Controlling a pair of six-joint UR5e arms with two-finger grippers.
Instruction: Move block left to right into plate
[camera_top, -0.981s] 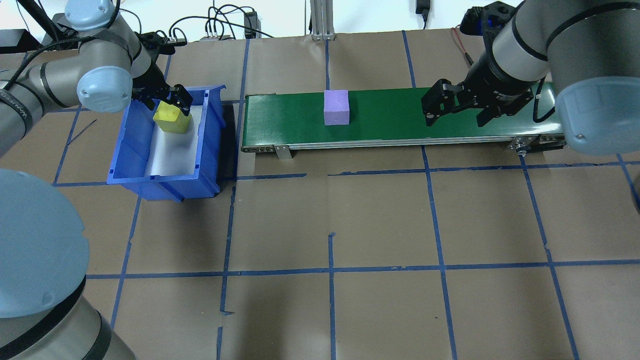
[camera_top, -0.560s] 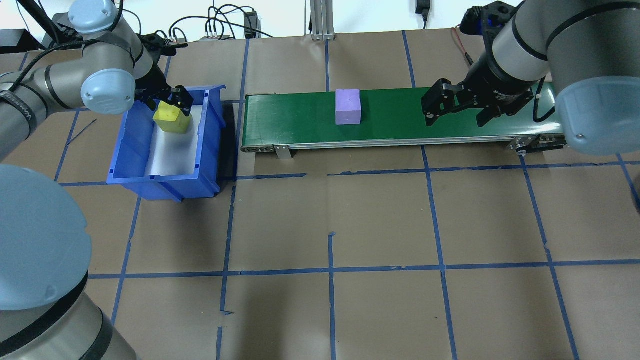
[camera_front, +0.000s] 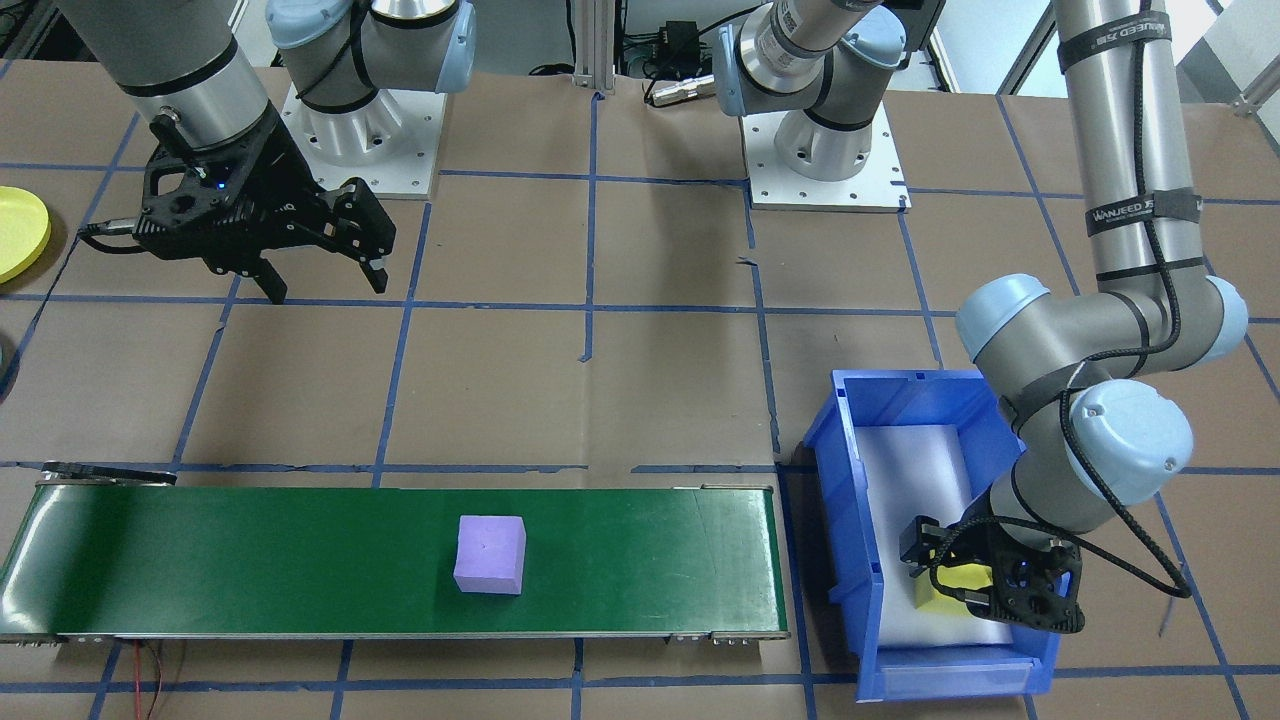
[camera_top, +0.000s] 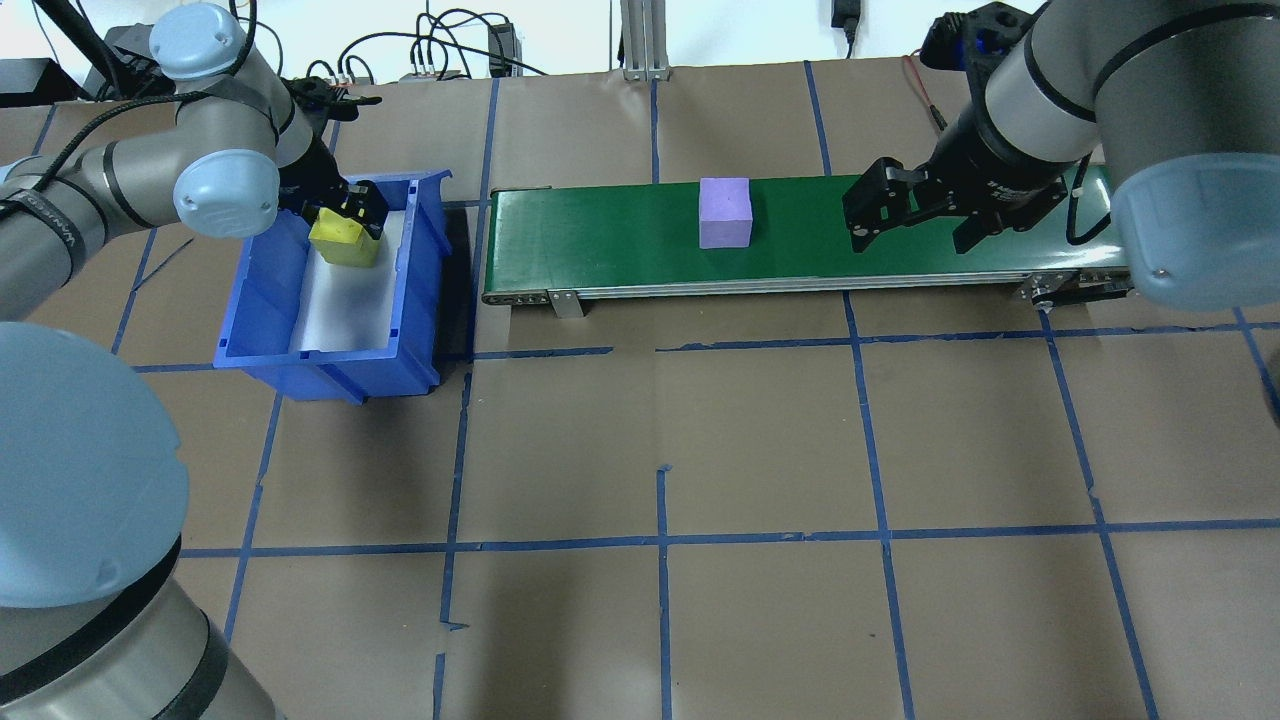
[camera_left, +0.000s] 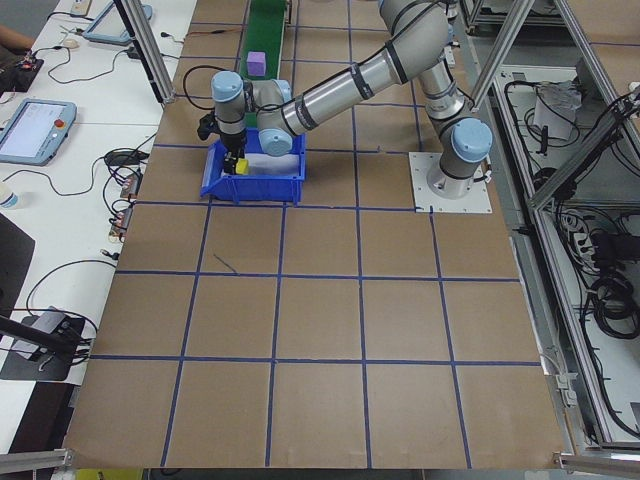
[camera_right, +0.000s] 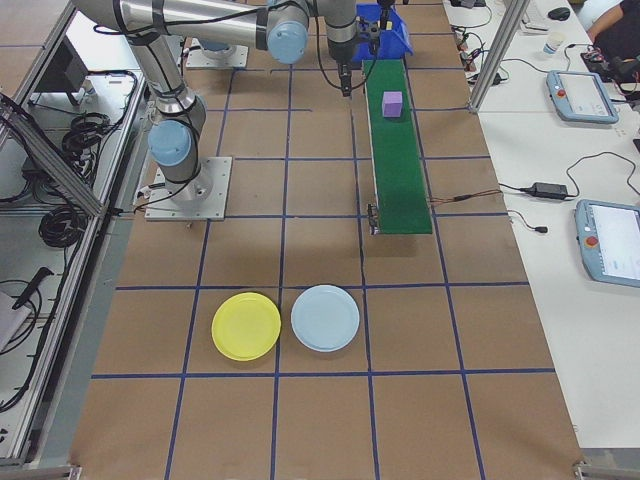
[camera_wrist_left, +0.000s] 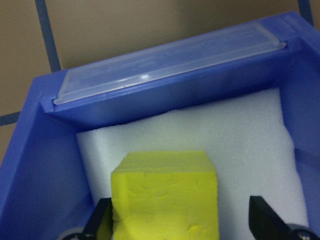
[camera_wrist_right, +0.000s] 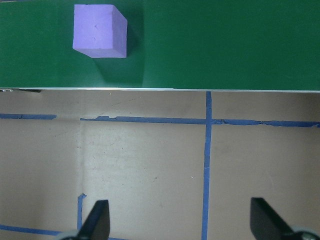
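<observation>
- Nearest us in the overhead view lies bare brown worktop (camera_top: 760, 450).
- Farther back, we see the left pincer (camera_wrist_left: 180, 227) lowered in the blue bin (camera_top: 260, 320), jaws wide around the yellow block (camera_wrist_left: 165, 195).
- The purple block (camera_top: 725, 212) sits on the green conveyor (camera_top: 600, 240).
- The right pincer (camera_top: 915, 232) hangs spread, empty.
- The yellow plate (camera_right: 246, 326) lies well apart.

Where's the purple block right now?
In the overhead view the purple block sits on the green conveyor belt, a bit left of its middle, between the blue bin and the open right gripper.
</observation>
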